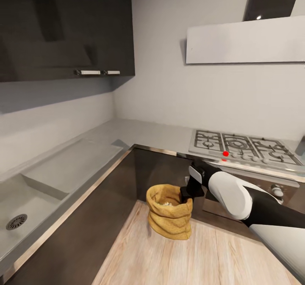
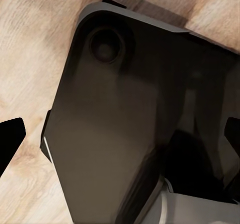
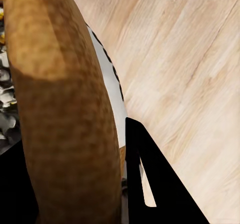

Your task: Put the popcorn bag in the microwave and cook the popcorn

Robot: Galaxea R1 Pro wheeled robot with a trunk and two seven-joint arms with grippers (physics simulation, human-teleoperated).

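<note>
The tan-brown crumpled fabric popcorn bag [image 1: 169, 211] with its thick rolled rim hangs in the air in front of the dark charcoal cabinet fronts [image 1: 156, 170], over the light wood plank floor [image 1: 199, 255], well below the level of the glossy steel-grey worktop [image 1: 140, 133]. Its mouth is open upward, and a small heap of pale whitish popcorn bits [image 1: 166, 203] shows inside. The right gripper [image 1: 187, 192], black at the end of a white and black arm that reaches in from the right, is clenched on the bag's rolled rim at the side nearest the hob, one of its jaws outside the rim and the other inside the bag. In the right wrist view the woven brown rim [image 3: 55, 109] runs close along the lens with one black finger [image 3: 150, 179] pressed against its outer side, the white label [image 3: 107, 89] visible just beyond, and pale bits [image 3: 6, 104] seen inside the sack. On the worktop behind sits the ridged gas hob [image 1: 243, 146] with grey grates and a red dot at its front edge; a pale extractor hood [image 1: 245, 39] hangs above it. To the left the worktop turns a corner into a sunken steel sink [image 1: 38, 187] with a round drain [image 1: 17, 222]. Dark wall cabinets [image 1: 63, 26] fill the upper left. In the left wrist view the left gripper [image 2: 125, 134] points down at a dark rounded panel of the robot's own base [image 2: 115, 129] over the wood floor [image 2: 30, 59], with its black fingertips [image 2: 10, 139] spread wide apart and nothing between them.
</note>
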